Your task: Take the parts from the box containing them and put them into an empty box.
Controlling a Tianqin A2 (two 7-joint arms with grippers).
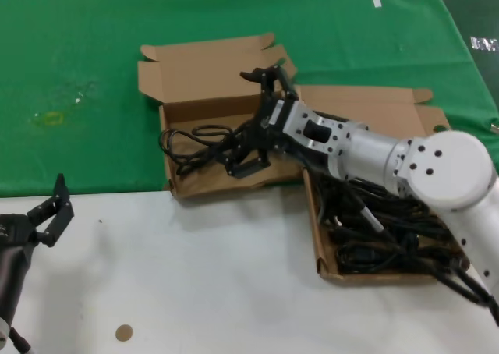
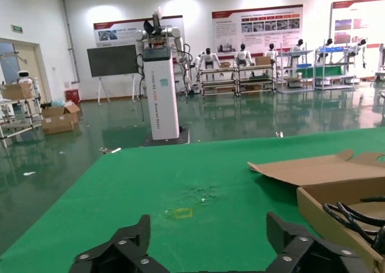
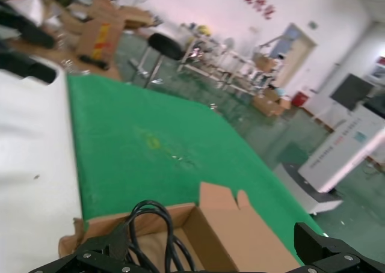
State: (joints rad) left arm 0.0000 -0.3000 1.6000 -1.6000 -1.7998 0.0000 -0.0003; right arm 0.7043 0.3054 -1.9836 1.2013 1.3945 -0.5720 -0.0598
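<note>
Two shallow brown cardboard boxes lie side by side with lids hinged open, flat against the green cloth (image 1: pixel 93 65). The left box (image 1: pixel 181 184), straddling the cloth's front edge, holds one looped black cord (image 1: pixel 191 145) draped over its left wall. The right box (image 1: pixel 331 271), touching the left box's corner, is heaped with a tangle of black cords (image 1: pixel 390 237) and plugs.

the right arm (image 1: pixel 366 155) hides much of the right box (image 1: pixel 374 104) and its cords (image 1: pixel 382 245).
</note>
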